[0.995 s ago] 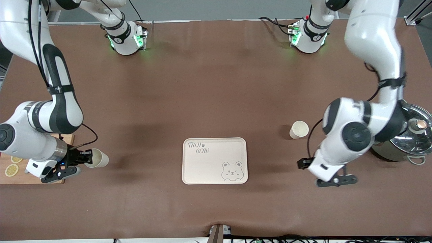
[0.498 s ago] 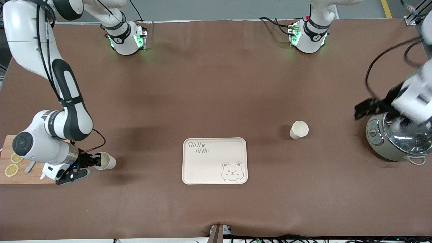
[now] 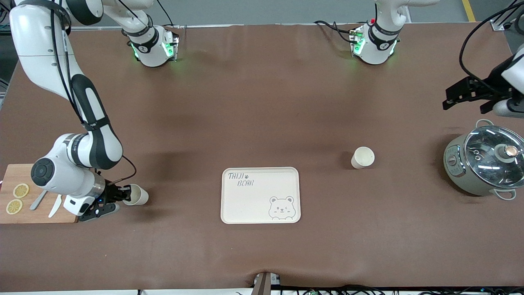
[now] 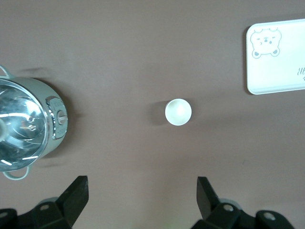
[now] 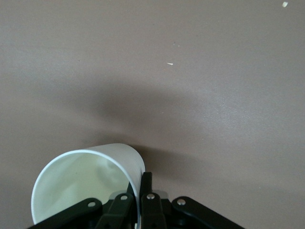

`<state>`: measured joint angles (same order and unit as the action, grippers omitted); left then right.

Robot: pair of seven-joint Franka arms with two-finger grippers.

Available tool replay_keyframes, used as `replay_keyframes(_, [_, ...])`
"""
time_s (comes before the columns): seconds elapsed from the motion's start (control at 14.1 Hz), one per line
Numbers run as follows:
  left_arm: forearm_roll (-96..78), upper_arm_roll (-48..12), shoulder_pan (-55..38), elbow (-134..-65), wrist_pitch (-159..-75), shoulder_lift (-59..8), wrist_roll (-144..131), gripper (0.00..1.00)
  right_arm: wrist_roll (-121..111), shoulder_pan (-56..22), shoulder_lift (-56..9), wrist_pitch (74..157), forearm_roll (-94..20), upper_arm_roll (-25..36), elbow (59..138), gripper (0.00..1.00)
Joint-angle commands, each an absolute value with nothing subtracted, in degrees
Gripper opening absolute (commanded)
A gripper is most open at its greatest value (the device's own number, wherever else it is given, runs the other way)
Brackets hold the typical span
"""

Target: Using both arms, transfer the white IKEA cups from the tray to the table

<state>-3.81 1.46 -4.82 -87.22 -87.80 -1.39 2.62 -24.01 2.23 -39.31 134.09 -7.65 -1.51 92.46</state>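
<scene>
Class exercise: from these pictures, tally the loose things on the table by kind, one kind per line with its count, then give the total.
White cups: 2, one standing alone, one held by the right gripper
Bear tray: 1
Pot with glass lid: 1
Wooden cutting board: 1
Lemon slices: 2
Utensils: 2
Total: 9

My arms: white shells w/ black joint bands, rounded segments. Right arm carries a black cable strapped along its forearm. Both bases show green status LEDs and a small black round marking; black cables run off the left arm's base. Right gripper: black, silver screw heads on the linkage, white wrist block. Left gripper: black, w/ black cable looping above; fingers are black wedge-shaped pads w/ silver screws at mounts.
</scene>
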Motion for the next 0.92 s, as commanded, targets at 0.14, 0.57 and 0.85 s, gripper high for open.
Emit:
replay_keyframes(0.14, [-4.6,1.3,-4.7,-90.4,-93.1,0.4,3.1,1.0,-24.4,1.7,-39.5,135.3,-8.9,-1.5,92.9,0.0])
replay_keyframes(0.57, [0.4,1.1,-5.1,-90.5,-93.5,0.0,7.2,1.0,-24.4,1.8,-39.6,135.4,-8.9,-1.5,92.6,0.68])
replay_keyframes(0.85, [0.1,1.1,-5.0,-90.5,-93.2,0.1,6.0,1.0,-25.0,2.2,-39.3,135.3,-8.5,-1.5,91.1,1.0])
